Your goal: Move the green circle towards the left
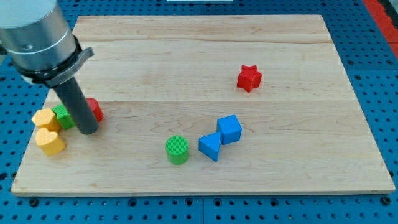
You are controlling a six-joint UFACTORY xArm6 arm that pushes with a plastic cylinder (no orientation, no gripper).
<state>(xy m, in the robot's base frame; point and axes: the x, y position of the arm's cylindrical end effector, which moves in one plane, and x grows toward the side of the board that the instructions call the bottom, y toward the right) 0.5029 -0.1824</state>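
The green circle (177,149) is a short green cylinder on the wooden board (205,56), below the middle. My tip (87,131) is at the view's left, far left of the green circle. It stands among a cluster there: a red block (95,109) partly hidden behind the rod, and a green block (63,116) just to its left.
Two yellow blocks sit at the left edge, one (45,118) above the heart-shaped other (50,142). A blue triangle (210,147) and a blue cube (229,129) lie just right of the green circle. A red star (249,78) is at the upper right.
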